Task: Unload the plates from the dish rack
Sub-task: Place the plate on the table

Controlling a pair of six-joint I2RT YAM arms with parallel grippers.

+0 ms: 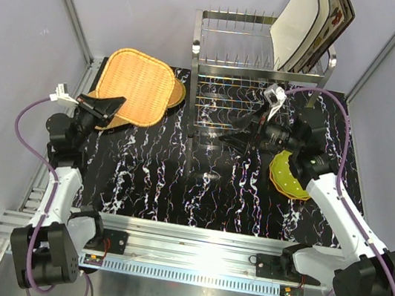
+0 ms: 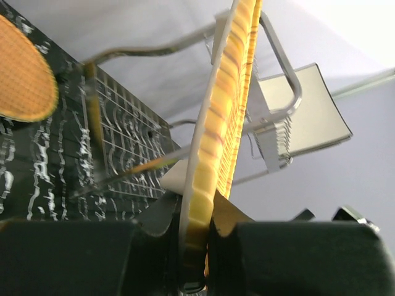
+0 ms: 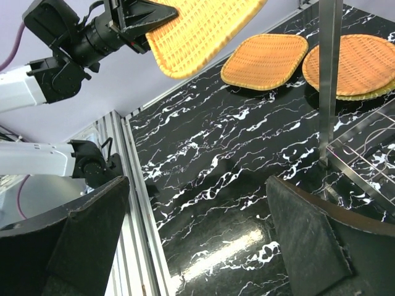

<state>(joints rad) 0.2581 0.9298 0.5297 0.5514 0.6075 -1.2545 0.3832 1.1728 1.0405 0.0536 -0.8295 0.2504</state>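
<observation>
A squarish woven plate (image 1: 136, 86) is clamped by its rim between the jaws of the left gripper (image 1: 104, 111). It fans out ahead of them, probably so it can be lowered flat onto the woven plates (image 3: 265, 58) lying beneath. The right gripper (image 3: 197, 237) is empty, jaws wide apart, with a leg of the dish rack (image 1: 254, 74) just ahead. Above and beyond those jaws, the rack holds leaning cream plates (image 1: 299, 25) and what seems to be a patterned plate (image 1: 340, 17).
</observation>
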